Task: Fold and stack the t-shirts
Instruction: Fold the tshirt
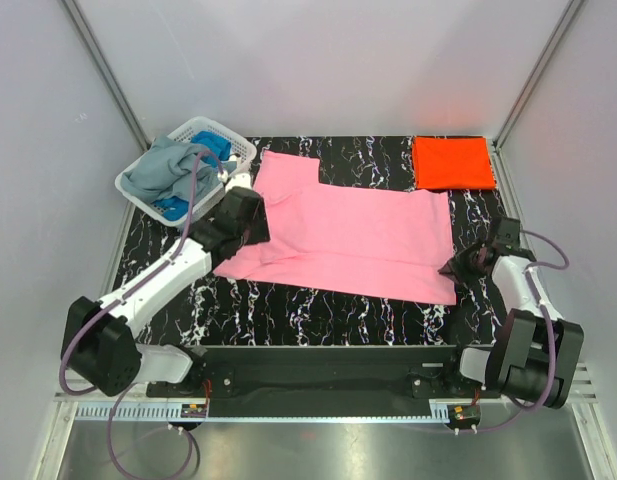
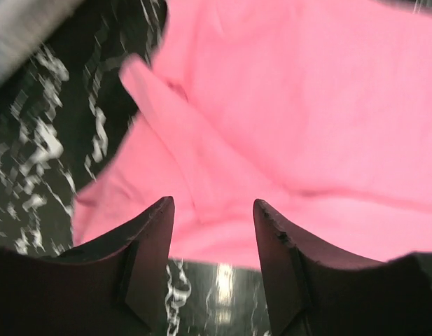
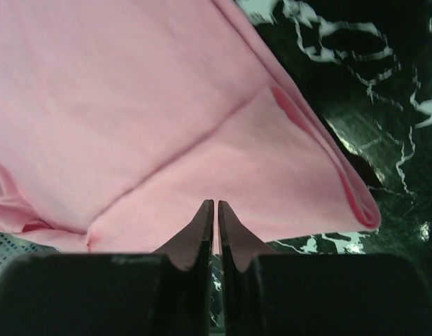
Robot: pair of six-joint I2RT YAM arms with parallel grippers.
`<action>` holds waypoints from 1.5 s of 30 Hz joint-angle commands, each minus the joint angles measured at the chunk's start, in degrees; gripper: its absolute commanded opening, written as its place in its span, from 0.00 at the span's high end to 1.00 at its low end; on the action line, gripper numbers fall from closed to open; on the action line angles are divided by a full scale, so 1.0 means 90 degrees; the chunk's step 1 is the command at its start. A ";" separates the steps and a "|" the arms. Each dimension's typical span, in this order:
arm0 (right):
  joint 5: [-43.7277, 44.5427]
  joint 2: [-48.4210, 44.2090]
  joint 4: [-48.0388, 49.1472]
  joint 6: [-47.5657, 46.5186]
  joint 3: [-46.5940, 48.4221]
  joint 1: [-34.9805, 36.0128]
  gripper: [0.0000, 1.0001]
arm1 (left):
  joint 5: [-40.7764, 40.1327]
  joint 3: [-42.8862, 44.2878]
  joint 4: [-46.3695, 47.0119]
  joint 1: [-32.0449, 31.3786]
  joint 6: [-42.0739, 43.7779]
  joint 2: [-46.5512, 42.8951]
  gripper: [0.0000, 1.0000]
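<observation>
**Subject.** The pink t-shirt (image 1: 358, 235) lies spread flat across the middle of the surface (image 1: 318, 310). Its long axis runs from the left edge toward the right edge, with the right end sagging slightly toward the near edge. The sleeves are at the left end and the hem is at the right end. In the right wrist view the hem corner is doubled over on itself.

**Left end effector** (image 2: 212, 206). It sits at the sleeve end, over the cloth. It is released: the fingers stand apart with nothing between them. The shirt body extends away from it toward the right edge.

**Right end effector** (image 3: 216, 204). It sits at the near hem corner. It is clenched, with only a thin slit between the fingers. I cannot tell whether any cloth is caught in that slit. The shirt lies to its left.

**Governing relation.** There is one arm at each end of the long axis. In my judgement neither is nearer to the garment as a whole. Any fold depends on the left arm taking the sleeve end and the right arm taking the hem.

**Surroundings.**
- An orange-red t-shirt (image 1: 453, 162) lies folded at the far right corner, almost touching the pink one.
- A white lattice basket (image 1: 240, 152) at the far left corner holds a grey-blue shirt (image 1: 168, 165) and a blue one (image 1: 220, 150), both unfolded.
</observation>
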 commanded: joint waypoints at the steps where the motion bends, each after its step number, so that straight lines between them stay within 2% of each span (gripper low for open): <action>1: 0.0019 0.0123 0.0162 0.0400 -0.0430 0.0099 0.89 | 0.0794 -0.0767 0.0255 -0.0087 -0.0333 -0.0159 0.45; 2: 0.0087 0.0278 0.0182 0.0401 -0.0479 0.0108 0.89 | 0.0843 -0.1097 0.0314 -0.0087 -0.0432 -0.0169 0.45; 7: 0.1063 0.0864 -0.0109 -0.0077 -0.0236 0.0099 0.87 | 0.0425 -0.1432 0.0160 -0.0077 -0.0921 -0.0042 0.44; 12: 0.2322 0.1022 -0.0326 -0.0458 0.0224 0.0099 0.87 | -0.1048 -0.1150 -0.0729 -0.0077 -0.1419 0.0076 0.43; 17: 0.2772 0.1363 -0.0189 -0.0537 0.0351 0.0099 0.89 | -0.1168 -0.1432 -0.0711 -0.0077 -0.1079 -0.0626 0.41; 21: 0.3065 0.1861 -0.0335 -0.0712 0.0779 0.0001 0.90 | -0.0837 -0.1900 -0.0505 -0.0048 -0.0598 -0.0881 0.40; 23: 0.3008 0.1882 -0.0481 -0.0722 0.0917 -0.0067 0.90 | -0.0572 -0.2144 -0.0398 -0.0009 -0.0696 -0.0959 0.41; 25: 0.2551 0.1571 -0.0637 -0.0654 0.1015 -0.0097 0.86 | -0.0290 -0.2311 -0.0330 0.0156 -0.1105 -0.1018 0.41; 26: 0.2249 0.1414 -0.0715 -0.0431 0.1044 -0.0097 0.82 | -0.0057 -0.2466 -0.0301 0.0496 -0.1252 -0.1105 0.41; 28: 0.2110 0.0996 -0.1018 -0.0080 0.1035 -0.0097 0.66 | 0.0014 -0.2594 -0.0213 0.0820 -0.1672 -0.1290 0.40; 30: 0.2314 0.0876 -0.1814 0.0672 0.1248 -0.0097 0.58 | -0.0180 -0.2634 -0.0241 0.1133 -0.2100 -0.1437 0.40; 34: 0.1935 0.0750 -0.2493 0.1337 0.1260 -0.0077 0.57 | -0.0445 -0.2536 -0.0563 0.1270 -0.2912 -0.1944 0.40; 38: 0.1349 0.0203 -0.1967 0.2137 0.0120 -0.0009 0.56 | -0.0386 -0.2614 -0.0544 0.1280 -0.3528 -0.2258 0.42; 45: 0.1465 0.0230 -0.1324 0.2412 -0.0391 -0.0009 0.53 | -0.0962 -0.2058 -0.1364 0.1290 -0.3627 -0.2171 0.43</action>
